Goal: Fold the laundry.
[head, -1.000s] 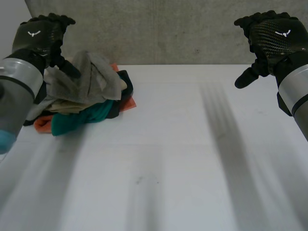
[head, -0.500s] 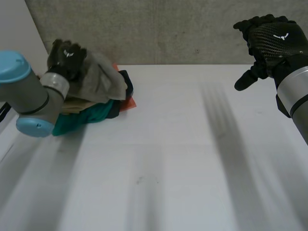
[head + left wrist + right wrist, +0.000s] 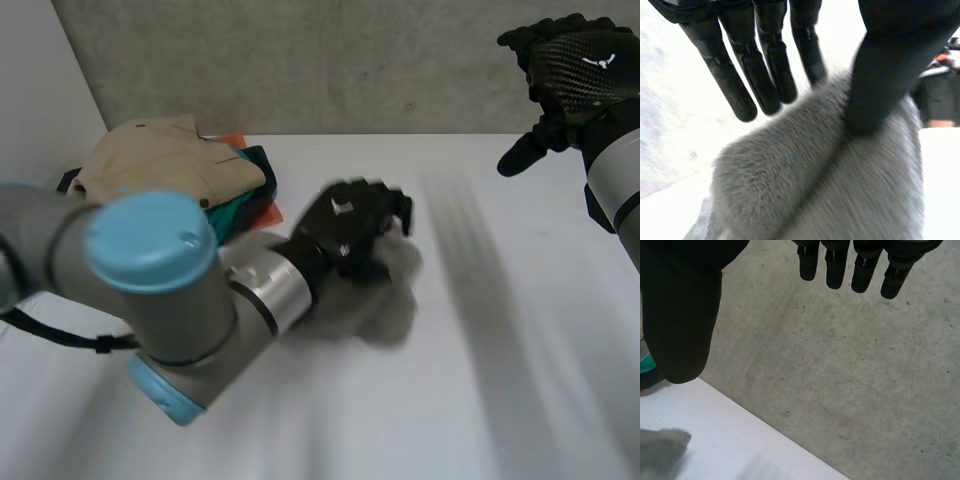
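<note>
I saw the fuzzy grey cloth (image 3: 388, 298) as soft and matt, pinched in the black left hand (image 3: 348, 228), whose fingers (image 3: 732, 82) looked smooth with a slight shine. The black right hand (image 3: 575, 75) had a carbon-weave sheen. The white table (image 3: 450, 400) was smooth and matt, and the far grey concrete wall (image 3: 350, 60) was rough and speckled. The light-blue arm cap (image 3: 150, 235) looked like plastic.

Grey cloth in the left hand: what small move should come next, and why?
Probably lower the grey cloth onto the bare table: the left hand pinches it bunched, clear of the pile, while the right hand hangs open above.
</note>
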{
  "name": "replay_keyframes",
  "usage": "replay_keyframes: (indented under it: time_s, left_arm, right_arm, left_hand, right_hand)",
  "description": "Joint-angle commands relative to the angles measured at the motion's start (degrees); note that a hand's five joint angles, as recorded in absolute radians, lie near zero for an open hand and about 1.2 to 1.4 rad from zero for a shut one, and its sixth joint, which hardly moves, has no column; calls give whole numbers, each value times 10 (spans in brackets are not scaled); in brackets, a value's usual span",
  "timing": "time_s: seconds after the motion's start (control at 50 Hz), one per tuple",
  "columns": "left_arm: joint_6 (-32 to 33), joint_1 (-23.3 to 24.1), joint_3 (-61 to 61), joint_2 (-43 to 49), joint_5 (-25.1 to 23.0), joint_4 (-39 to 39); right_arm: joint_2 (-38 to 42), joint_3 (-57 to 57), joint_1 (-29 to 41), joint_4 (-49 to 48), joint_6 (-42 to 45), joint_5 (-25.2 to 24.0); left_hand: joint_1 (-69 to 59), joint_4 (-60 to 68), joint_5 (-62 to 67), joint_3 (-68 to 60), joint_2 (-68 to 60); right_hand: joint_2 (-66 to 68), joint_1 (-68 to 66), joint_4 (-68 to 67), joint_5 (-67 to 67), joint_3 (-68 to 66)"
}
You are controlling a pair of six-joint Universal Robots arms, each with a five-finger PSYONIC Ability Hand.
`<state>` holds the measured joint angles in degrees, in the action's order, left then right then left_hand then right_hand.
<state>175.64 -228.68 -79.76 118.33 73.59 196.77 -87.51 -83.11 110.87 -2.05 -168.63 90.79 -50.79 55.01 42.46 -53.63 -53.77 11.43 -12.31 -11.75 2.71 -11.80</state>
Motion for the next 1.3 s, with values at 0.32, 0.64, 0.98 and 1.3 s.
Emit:
replay_keyframes:
  time_s: [0.32,0.64,0.98,1.3]
  left_arm:
    - [42,-168,-114,-159,74,-92]
    - [224,-129,-49,-6,110,-109]
    - [337,-107,26,93,150,-104]
    - [337,-114,36,86,150,-66]
  right_arm:
    - [100,29,-6,178,186,-127]
    - [293,161,30,67,348,-142]
    - [544,414,55,85,391,-177]
    - [625,534,55,136,392,-187]
  left_hand:
    - [379,-421,-396,407,409]
    - [377,-419,-394,406,407]
    - [-48,6,31,-20,-18]
    - [-292,250,275,-264,-262]
  right_hand:
    - [-14,23,17,-27,18]
    - [-14,23,17,-27,18]
    - [-3,12,7,-16,7]
    - [668,-660,-665,656,-665]
